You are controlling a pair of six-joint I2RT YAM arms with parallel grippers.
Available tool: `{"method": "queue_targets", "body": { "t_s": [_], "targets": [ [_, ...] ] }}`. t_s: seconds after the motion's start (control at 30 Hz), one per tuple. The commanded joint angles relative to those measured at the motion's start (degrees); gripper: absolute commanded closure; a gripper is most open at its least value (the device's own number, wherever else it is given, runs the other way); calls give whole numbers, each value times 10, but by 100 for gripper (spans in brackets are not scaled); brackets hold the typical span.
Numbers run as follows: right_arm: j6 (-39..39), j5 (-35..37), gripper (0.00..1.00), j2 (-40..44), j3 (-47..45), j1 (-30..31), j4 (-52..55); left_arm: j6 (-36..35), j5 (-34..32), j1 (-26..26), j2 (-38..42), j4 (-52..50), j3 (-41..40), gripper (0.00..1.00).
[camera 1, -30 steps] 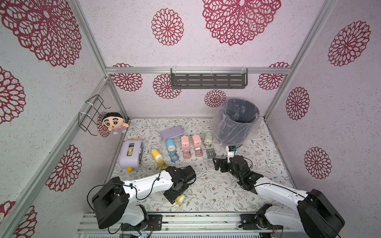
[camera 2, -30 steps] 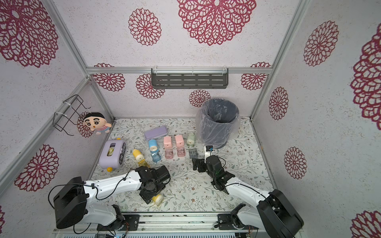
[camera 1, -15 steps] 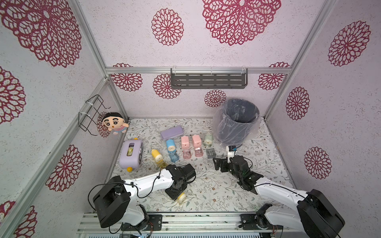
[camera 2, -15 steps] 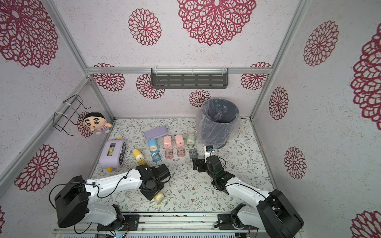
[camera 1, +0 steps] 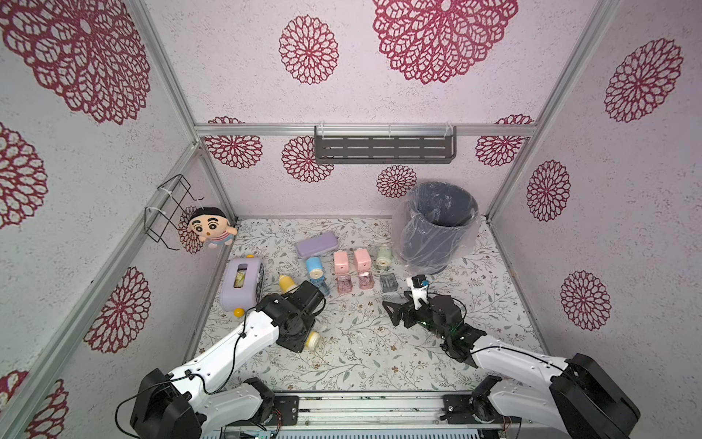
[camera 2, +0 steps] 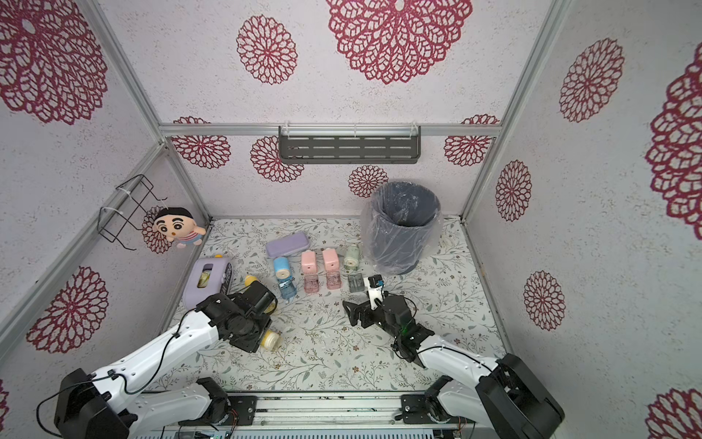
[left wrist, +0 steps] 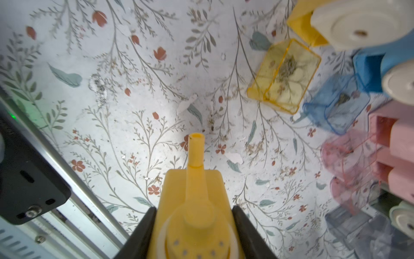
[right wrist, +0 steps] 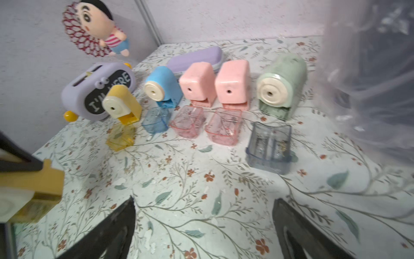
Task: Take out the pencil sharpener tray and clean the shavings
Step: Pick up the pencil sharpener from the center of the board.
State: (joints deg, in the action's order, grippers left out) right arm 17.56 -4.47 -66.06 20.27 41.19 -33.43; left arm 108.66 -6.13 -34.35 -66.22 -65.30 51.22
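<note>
My left gripper (left wrist: 193, 210) is shut on a yellow pencil sharpener (left wrist: 192, 192), one black finger on each side, crank pointing away from the camera. In both top views its cream front (camera 1: 312, 340) (camera 2: 270, 339) sticks out from under the left wrist near the mat's front left. The right wrist view shows this sharpener (right wrist: 33, 183) with a translucent yellow tray (right wrist: 33, 210) still under it. Another yellow tray (left wrist: 284, 76) lies pulled out, with brown shavings (left wrist: 287, 67) inside. My right gripper (right wrist: 203, 201) (camera 1: 393, 313) is open over bare mat, holding nothing.
A row of yellow (right wrist: 122, 105), blue (right wrist: 162, 86), two pink (right wrist: 198, 81) and green (right wrist: 282, 85) sharpeners stands behind their pulled-out trays. A lined grey bin (camera 1: 437, 224) stands at the back right. A purple case (camera 1: 317, 243) and a purple toaster-shaped box (camera 1: 243, 283) sit on the left.
The left gripper has shut on the yellow sharpener and carried it a little away from the front edge and leftward. The right arm has moved a little.
</note>
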Motion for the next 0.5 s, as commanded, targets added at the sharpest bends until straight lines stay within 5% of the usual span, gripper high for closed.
{"method": "queue_targets", "body": {
  "t_s": [0.0, 0.47],
  "targets": [
    [-33, -24, 1, -23, 7, 46, -77, 85, 53, 39, 4, -45, 40, 64],
    [-124, 61, 1, -249, 106, 234, -262, -46, 53, 100, -29, -159, 165, 65]
  ]
}}
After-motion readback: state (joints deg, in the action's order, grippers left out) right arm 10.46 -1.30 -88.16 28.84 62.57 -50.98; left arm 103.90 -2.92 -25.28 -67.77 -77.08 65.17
